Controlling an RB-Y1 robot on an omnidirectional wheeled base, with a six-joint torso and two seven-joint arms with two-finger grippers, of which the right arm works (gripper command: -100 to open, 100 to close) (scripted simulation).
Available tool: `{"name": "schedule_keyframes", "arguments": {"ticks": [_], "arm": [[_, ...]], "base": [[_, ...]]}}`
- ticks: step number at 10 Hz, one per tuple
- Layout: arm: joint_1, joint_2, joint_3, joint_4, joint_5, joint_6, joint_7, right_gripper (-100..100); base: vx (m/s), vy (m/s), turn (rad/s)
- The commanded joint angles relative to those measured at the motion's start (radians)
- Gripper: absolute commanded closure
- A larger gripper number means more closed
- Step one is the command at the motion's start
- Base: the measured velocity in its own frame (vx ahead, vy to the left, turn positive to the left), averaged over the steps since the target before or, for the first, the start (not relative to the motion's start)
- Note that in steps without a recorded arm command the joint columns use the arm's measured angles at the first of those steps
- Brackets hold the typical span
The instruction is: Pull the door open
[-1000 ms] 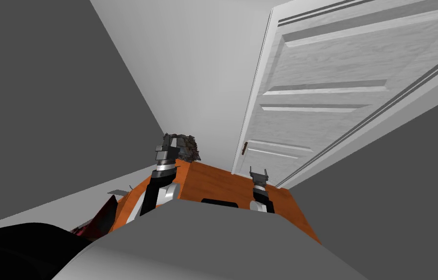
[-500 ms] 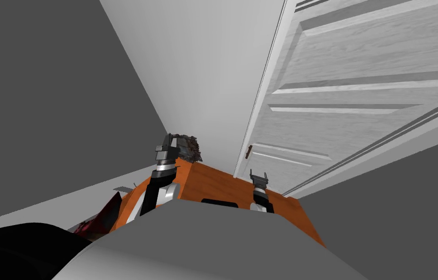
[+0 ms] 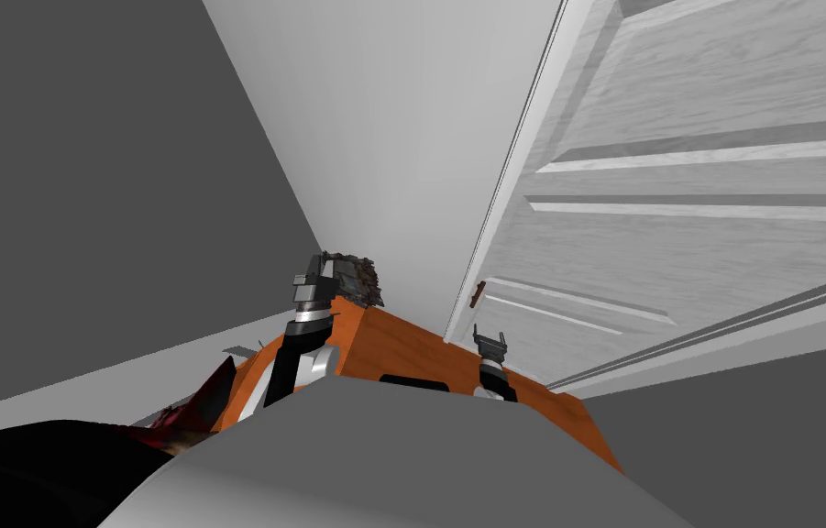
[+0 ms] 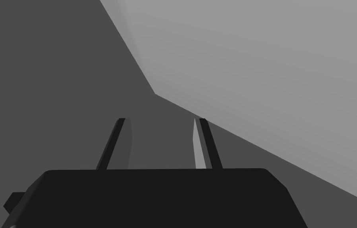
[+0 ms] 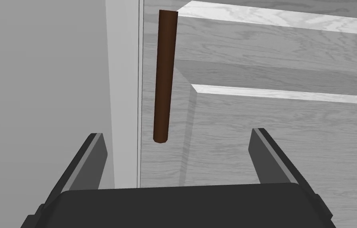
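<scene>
**Right pincer wide at the door handle**

Here's the right gripper (image 5: 177, 132), fingers spread wide and holding nothing; straight ahead of it stands the door (image 5: 276, 130), pale grey woodgrain with raised panels; the handle (image 5: 164, 75), a dark brown round bar, runs along the door's edge; its near end lies ahead of the fingertips and between their lines, closer to the finger (image 5: 92, 152) on the frame side, touching neither. Just beyond that finger runs the white frame strip (image 5: 124, 79), a thin seam parting it from the door; past the strip, plain light grey wall (image 5: 39, 71).

From the head view the right gripper (image 3: 490, 340) hangs over an orange surface (image 3: 401, 348), the handle (image 3: 478, 293) just beyond it. The left gripper (image 3: 314, 273) is raised well off to the side, beside a dark shaggy clump (image 3: 357, 280); its fingers (image 4: 115, 142) stand a narrow gap apart, nothing between them. A dark red shape (image 3: 204, 408) lies at the orange surface's near left corner.
</scene>
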Motion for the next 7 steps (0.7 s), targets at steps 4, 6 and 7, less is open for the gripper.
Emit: {"name": "schedule_keyframes", "arguments": {"ticks": [4, 6, 7], "arm": [[-0.021, -0.015, 0.024, 0.085, -0.058, -0.024, -0.072, -100], [-0.028, -0.021, 0.034, 0.116, -0.081, -0.033, -0.099, -100], [-0.034, -0.026, 0.042, 0.143, -0.1, -0.04, -0.121, -100]], "base": [[0.121, -0.036, 0.096], [0.099, -0.04, 0.083], [0.132, -0.055, 0.112]]}}
